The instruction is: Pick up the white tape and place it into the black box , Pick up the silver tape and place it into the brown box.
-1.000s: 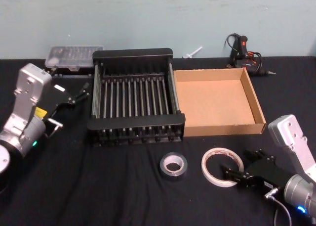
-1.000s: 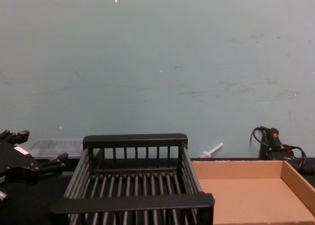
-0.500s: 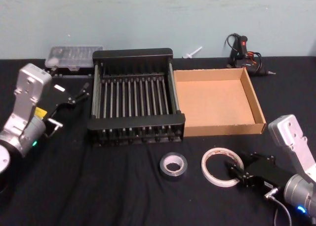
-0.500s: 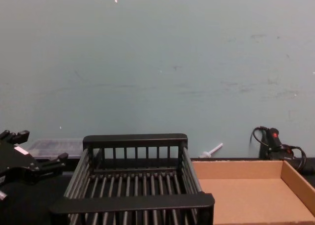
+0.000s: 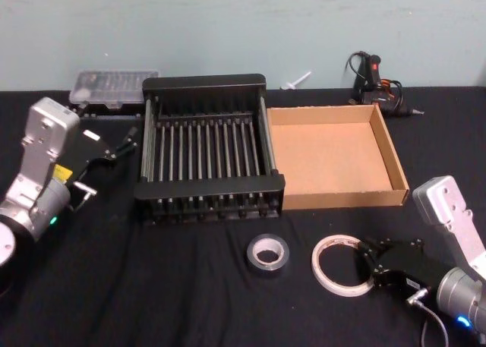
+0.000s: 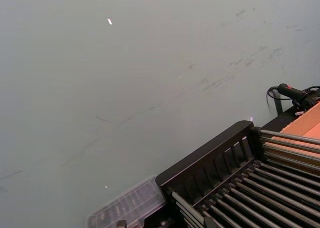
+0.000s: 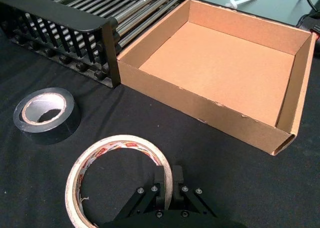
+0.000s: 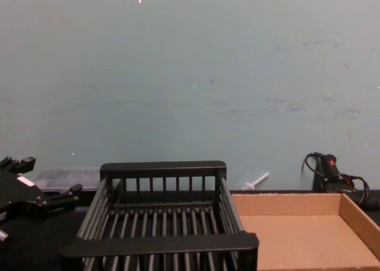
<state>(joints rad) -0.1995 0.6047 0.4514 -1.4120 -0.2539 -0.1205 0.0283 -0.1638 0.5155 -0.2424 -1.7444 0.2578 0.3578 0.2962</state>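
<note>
Soft, even, rather dim indoor light; faint shadows, no glare, slightly grainy softness throughout.

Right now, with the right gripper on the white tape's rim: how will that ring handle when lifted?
Probably light: the white tape is a thin ring with a large open centre. Pinched at one wall by the right gripper, it may swing or flex a little. Set on edge it could roll.

No text, label or number can be read here. The white tape (image 7: 119,178) carries red printed marks around the inside of its ring, too small to make out. The left arm bears a yellow sticker (image 5: 61,172), with print that cannot be made out either.
</note>
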